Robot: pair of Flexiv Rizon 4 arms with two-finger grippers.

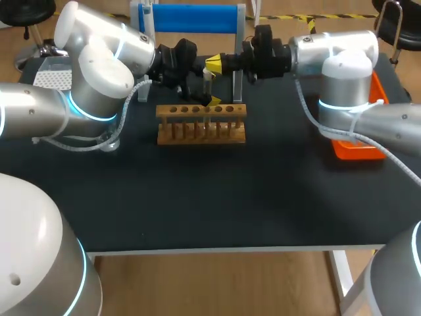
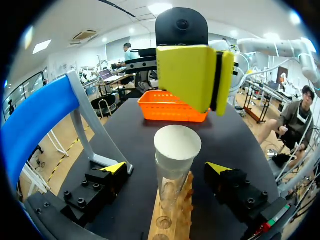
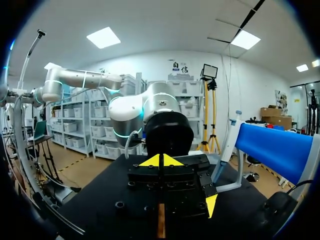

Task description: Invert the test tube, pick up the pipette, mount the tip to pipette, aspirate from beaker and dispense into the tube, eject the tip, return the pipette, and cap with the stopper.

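A clear test tube (image 2: 175,165) with a white top end (image 2: 177,144) stands upright in the wooden rack (image 1: 200,124), also visible as tube (image 1: 208,79) in the head view. My left gripper (image 2: 165,170) is open, with one yellow tip on each side of the tube and not touching it. My right gripper (image 1: 215,64) comes in from the opposite side and sits just above the tube's top. Its yellow fingers (image 2: 195,75) are pressed together, and I see nothing between them. In the right wrist view the right gripper (image 3: 161,161) faces the left arm's black gripper body over the rack (image 3: 161,225).
A blue-barred stand (image 1: 194,18) rises behind the rack, close to both grippers. An orange tray (image 1: 358,148) lies at the table's right edge. A white dotted box (image 1: 52,78) sits at the far left, and a clear vessel (image 1: 110,143) under my left arm.
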